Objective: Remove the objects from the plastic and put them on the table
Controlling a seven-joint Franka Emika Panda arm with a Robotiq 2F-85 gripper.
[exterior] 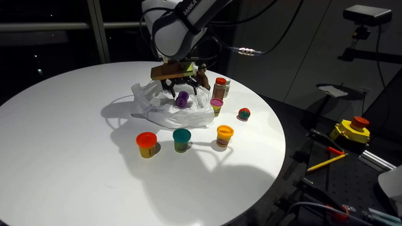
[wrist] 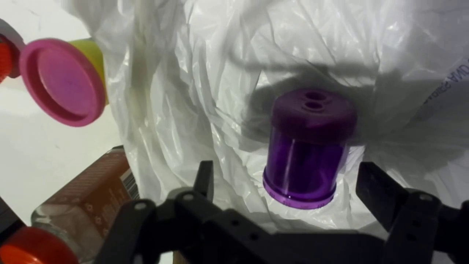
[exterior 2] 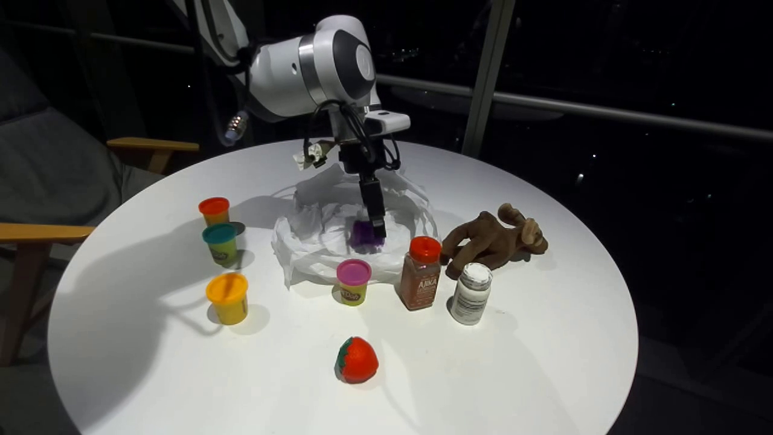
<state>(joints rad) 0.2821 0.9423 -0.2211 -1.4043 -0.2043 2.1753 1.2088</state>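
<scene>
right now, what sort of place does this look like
Probably a robotics lab or similar workspace: a Franka arm, a mounted camera and a red-and-yellow emergency-stop button suggest it.

Pincer (exterior 2: pixel 376 228) by purple object (exterior 2: pixel 360 237), white bag (exterior 2: pixel 314 258), plush animal (exterior 2: pixel 488 239) (brown).

White arm (exterior 2: pixel 281 78), black claw (wrist: pixel 287 179)

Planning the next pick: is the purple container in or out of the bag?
In: the bag rises around the purple container in both exterior views.
</scene>
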